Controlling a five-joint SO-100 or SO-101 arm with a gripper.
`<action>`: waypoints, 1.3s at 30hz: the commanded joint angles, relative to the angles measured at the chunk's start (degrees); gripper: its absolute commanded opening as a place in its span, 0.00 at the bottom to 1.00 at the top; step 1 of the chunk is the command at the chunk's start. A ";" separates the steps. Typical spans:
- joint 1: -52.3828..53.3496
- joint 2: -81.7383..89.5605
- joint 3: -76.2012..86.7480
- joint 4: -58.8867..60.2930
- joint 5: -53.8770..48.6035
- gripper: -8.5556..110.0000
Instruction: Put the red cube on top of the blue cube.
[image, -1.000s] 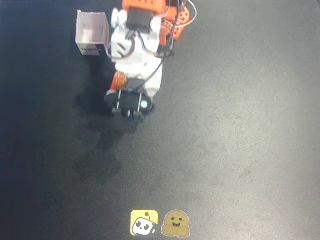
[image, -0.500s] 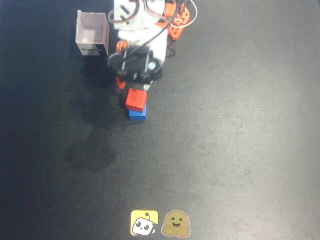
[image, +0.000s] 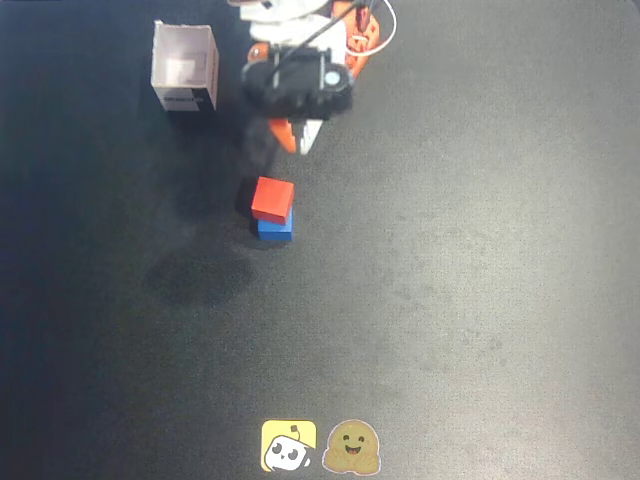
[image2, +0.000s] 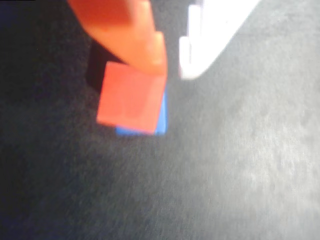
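The red cube (image: 272, 198) rests on top of the blue cube (image: 276, 229), sitting a little askew so that only a strip of blue shows. In the wrist view the red cube (image2: 131, 99) covers most of the blue cube (image2: 161, 116). My gripper (image: 300, 140) hangs just behind the stack and clear of it, and holds nothing. In the wrist view the gripper (image2: 172, 67) shows its orange finger (image2: 135, 40) and white finger (image2: 210, 35) with a narrow gap between the tips. The orange finger's tip overlaps the red cube's top edge in the picture.
A white open box (image: 186, 68) stands at the back left of the dark mat. Two stickers, a yellow one (image: 289, 446) and a brown one (image: 352, 448), lie at the front edge. The arm's body (image: 300, 80) is at the back middle.
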 joint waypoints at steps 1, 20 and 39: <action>-0.26 5.19 2.99 -0.09 -1.05 0.08; -0.26 6.86 21.53 -16.52 -1.41 0.08; -1.41 6.86 21.53 -5.80 3.78 0.08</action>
